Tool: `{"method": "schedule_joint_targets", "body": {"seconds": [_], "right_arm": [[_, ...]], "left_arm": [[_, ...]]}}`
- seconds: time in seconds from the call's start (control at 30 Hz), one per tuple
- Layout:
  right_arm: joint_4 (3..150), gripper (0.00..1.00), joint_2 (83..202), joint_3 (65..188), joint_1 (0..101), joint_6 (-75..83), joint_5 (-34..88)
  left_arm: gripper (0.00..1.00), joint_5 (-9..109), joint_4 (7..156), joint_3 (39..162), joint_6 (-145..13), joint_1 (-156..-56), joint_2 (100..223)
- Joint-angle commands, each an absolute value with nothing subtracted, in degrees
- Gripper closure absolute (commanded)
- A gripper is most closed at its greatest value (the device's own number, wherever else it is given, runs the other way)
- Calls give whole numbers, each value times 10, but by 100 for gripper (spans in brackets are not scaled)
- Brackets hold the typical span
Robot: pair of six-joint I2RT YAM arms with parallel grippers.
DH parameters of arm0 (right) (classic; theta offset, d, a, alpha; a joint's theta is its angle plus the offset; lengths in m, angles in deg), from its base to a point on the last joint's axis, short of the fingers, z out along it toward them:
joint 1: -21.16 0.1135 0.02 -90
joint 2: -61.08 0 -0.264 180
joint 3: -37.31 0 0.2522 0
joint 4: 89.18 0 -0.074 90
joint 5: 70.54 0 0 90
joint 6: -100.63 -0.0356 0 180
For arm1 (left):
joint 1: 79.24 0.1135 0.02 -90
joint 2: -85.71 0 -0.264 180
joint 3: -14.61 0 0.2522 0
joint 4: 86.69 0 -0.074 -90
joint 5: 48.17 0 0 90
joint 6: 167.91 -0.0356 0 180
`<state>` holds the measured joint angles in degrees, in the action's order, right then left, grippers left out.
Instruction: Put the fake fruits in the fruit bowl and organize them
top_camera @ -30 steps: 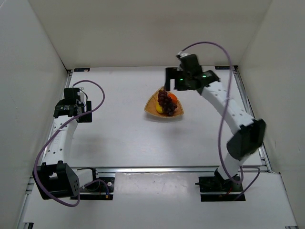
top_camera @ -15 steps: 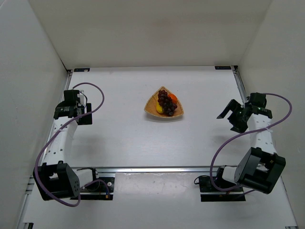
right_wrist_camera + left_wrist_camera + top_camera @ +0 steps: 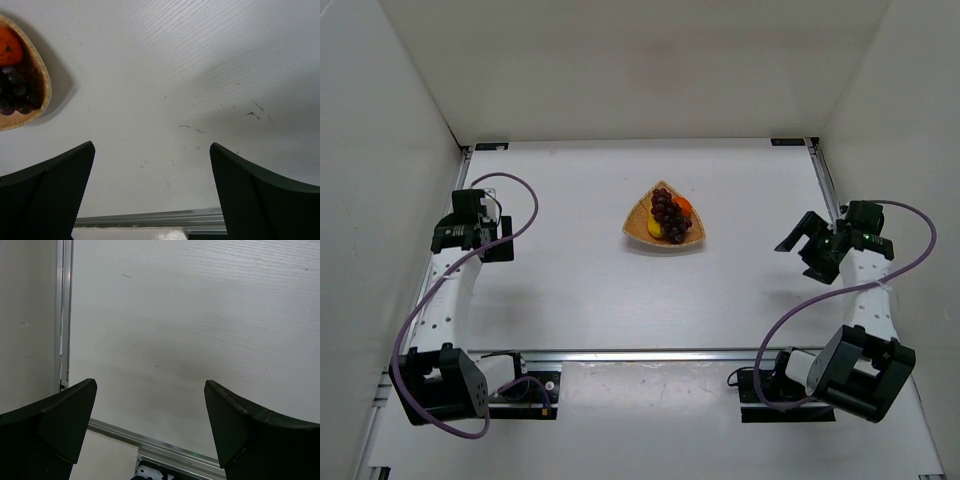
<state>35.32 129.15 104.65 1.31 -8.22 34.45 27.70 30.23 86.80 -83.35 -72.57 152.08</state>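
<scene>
Left gripper [image 3: 149, 390]: positioned at the left edge of the tabletop [image 3: 580, 290], well apart from the bowl. The jaws are spread to full width and hold nothing; only bare surface shows between them. This position likely keeps the arm out of the working area.

Bowl [image 3: 636, 222]: located mid-tabletop toward the far side, between the two arms. All the fruit lies inside it.
- The grapes [image 3: 667, 212] run down the middle, on top.
- The orange [image 3: 685, 205] sits against the right rim, touching the grapes.
- The banana [image 3: 653, 229] lies at the near left, partly under the grapes. Only a yellow patch shows, so its orientation cannot be confirmed.

The shallow walls contain the round pieces, and the grapes probably help pin the other two. Judged from this layout, placing is complete.

Right gripper [image 3: 152, 146]: positioned near the right edge of the tabletop, well apart from the bowl, which shows only at the upper-left corner of its wrist view. The jaws are fully spread and empty.

Quantities:
- Grippers: two.
- Bowl: one.
- Fruit: three (one bunch of grapes, one orange, one banana).

No fruit is visible outside the bowl.
</scene>
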Motion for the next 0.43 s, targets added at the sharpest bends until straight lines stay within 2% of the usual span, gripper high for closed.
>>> {"method": "schedule_joint_targets", "body": {"seconds": [0.0,0.4], "right_arm": [[350,0,1267,1028,12,-72,355],[356,0,1251,1022,12,-82,384]], "left_arm": [[0,294,302,864,-822,-719,1501],[0,300,302,853,-822,-713,1491]]}}
